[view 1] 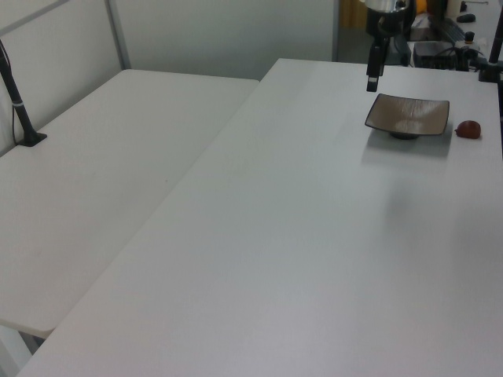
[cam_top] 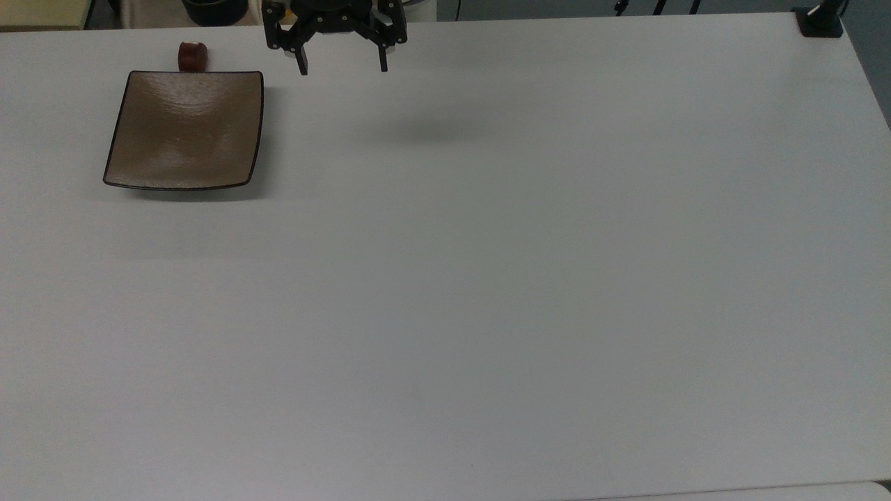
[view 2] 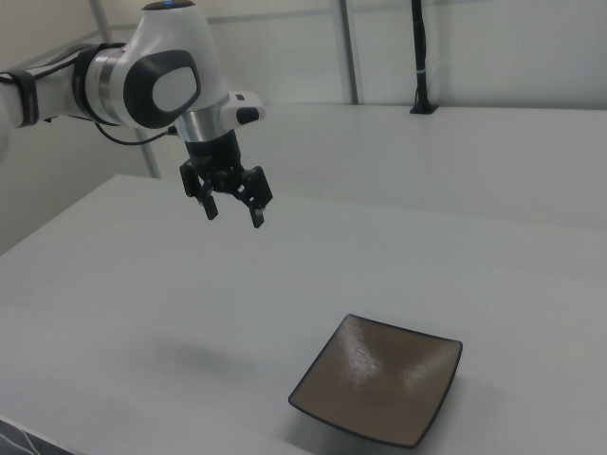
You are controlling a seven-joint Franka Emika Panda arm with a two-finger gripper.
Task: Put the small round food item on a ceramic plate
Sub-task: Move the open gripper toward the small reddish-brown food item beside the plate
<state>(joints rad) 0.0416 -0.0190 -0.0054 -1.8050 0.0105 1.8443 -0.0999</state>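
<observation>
The small round food item (cam_top: pixel 192 56), dark red-brown and glossy, lies on the white table just beyond the far edge of the ceramic plate (cam_top: pixel 185 130). In the left view the food item (view 1: pixel 468 129) sits to the right of the plate (view 1: pixel 409 115). The square brown plate (view 2: pixel 381 379) carries nothing. My gripper (cam_top: pixel 343 68) hangs open above the table, to the top view's right of the plate, with nothing between its fingers. It also appears high over the table in the right view (view 2: pixel 233 214) and the left view (view 1: pixel 372 83).
The white table (cam_top: pixel 487 278) stretches wide to the top view's right and front. A black clamp mount (cam_top: pixel 820 21) sits at its far right corner. A second white table (view 1: pixel 94 181) adjoins in the left view, holding a black post (view 1: pixel 23 118).
</observation>
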